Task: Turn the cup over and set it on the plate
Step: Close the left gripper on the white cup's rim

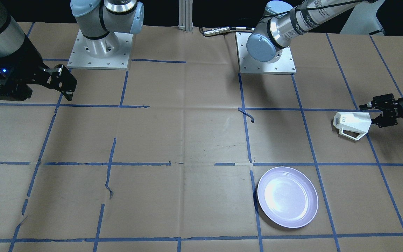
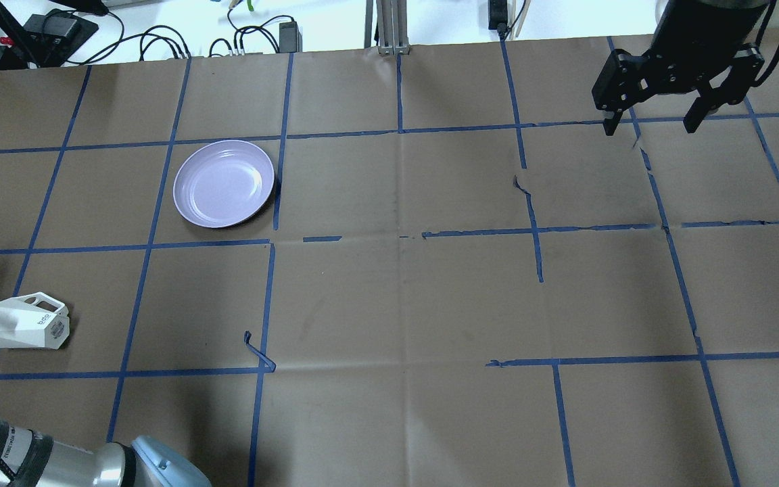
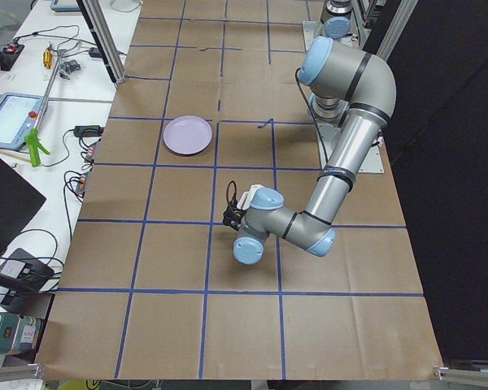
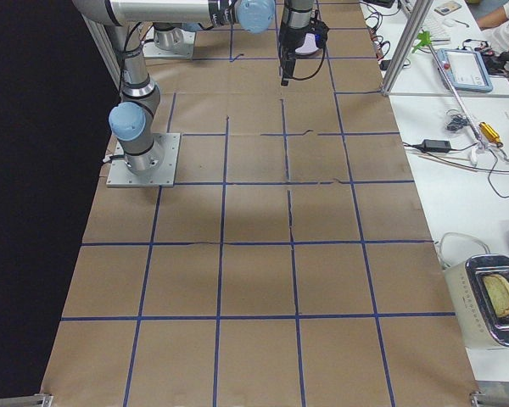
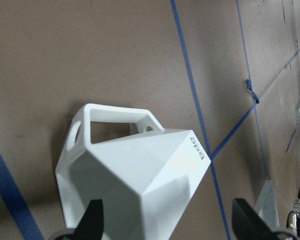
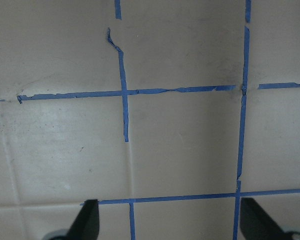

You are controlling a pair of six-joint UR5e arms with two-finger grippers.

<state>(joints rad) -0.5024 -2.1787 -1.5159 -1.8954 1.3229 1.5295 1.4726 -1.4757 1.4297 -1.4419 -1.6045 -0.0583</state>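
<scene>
The white faceted cup (image 1: 350, 121) lies on its side on the brown paper, printed base pointing to the table's middle, handle toward the far side in the overhead view. My left gripper (image 1: 368, 113) is open at the cup's rim end. In the left wrist view the cup (image 5: 135, 185) fills the space between the spread fingertips (image 5: 92, 222), one of which overlaps its edge. The empty lavender plate (image 1: 287, 197) sits apart from the cup, further out on the table (image 2: 224, 182). My right gripper (image 2: 653, 125) hangs open above the opposite side, holding nothing.
Brown paper with a blue tape grid covers the table (image 2: 396, 304). Two arm base plates (image 1: 266, 52) stand at the robot's edge. Cables and power bricks (image 2: 254, 37) lie beyond the far edge. A lifted scrap of tape (image 2: 257, 352) sits near the cup's square.
</scene>
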